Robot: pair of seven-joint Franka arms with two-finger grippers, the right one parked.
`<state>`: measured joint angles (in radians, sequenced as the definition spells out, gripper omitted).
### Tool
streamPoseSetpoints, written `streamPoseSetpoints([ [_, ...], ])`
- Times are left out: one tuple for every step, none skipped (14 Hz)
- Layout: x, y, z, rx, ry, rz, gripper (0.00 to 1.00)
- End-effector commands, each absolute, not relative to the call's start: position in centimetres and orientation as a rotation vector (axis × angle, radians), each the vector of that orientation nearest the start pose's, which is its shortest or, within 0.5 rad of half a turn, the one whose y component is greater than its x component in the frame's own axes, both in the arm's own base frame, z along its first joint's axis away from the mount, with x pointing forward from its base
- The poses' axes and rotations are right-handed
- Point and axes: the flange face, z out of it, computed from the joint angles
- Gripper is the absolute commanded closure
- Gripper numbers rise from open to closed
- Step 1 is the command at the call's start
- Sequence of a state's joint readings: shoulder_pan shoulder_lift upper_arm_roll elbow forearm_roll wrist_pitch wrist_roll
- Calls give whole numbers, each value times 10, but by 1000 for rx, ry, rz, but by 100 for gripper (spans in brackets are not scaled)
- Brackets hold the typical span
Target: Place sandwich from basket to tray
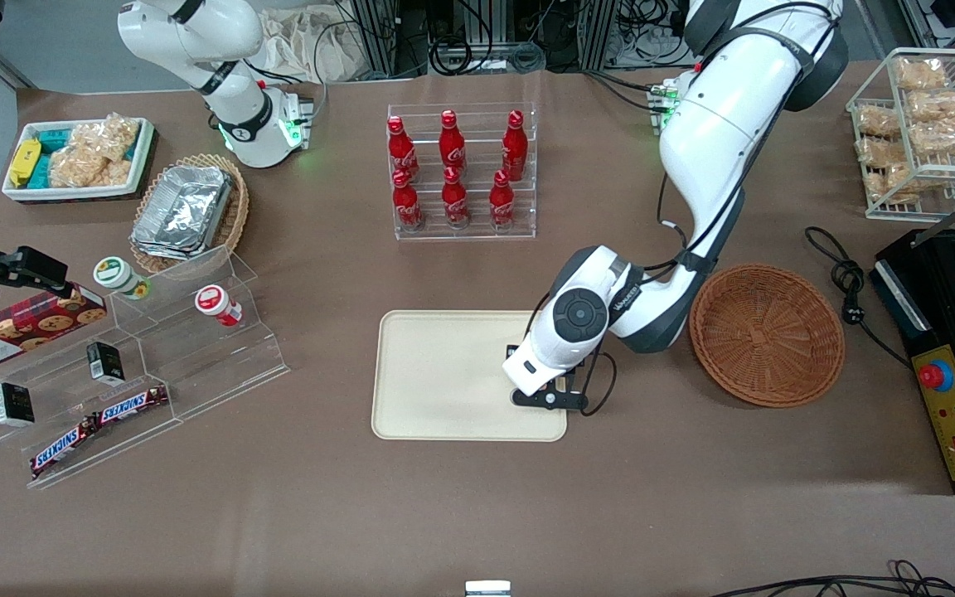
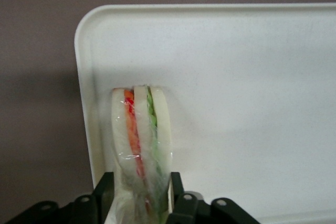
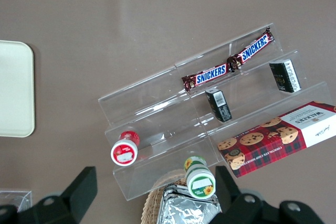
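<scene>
Gripper [image 2: 139,192] over tray [image 1: 428,414], near corner toward working arm; fingers [image 2: 104,190] clamped on sandwich [image 2: 140,135], standing on edge. Risk: wedge topples off low rim on release, being so close to edge. Basket [image 1: 768,333] beside tray: nothing visible inside.

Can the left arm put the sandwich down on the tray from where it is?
Probably yes: the gripper is shut on the sandwich right over the tray, near its edge closest to the empty basket, with nothing lying underneath.
</scene>
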<state>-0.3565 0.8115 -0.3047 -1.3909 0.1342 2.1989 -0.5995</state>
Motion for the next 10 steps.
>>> streamPoseSetpoints([
  [616,-400,290,-3191,23,74,1],
  [619,-392,314,-3166,7,100,1],
  [627,-371,339,-3142,-40,106,1],
  [633,-351,368,-3142,-88,93,1],
  [638,-325,395,-3136,-135,81,1],
  [642,-296,418,-3120,-174,93,1],
  [644,-270,441,-3104,-216,99,1],
  [644,-246,462,-3098,-206,95,1],
  [648,-214,479,-3099,-166,105,1],
  [645,-188,494,-3101,-118,149,1],
])
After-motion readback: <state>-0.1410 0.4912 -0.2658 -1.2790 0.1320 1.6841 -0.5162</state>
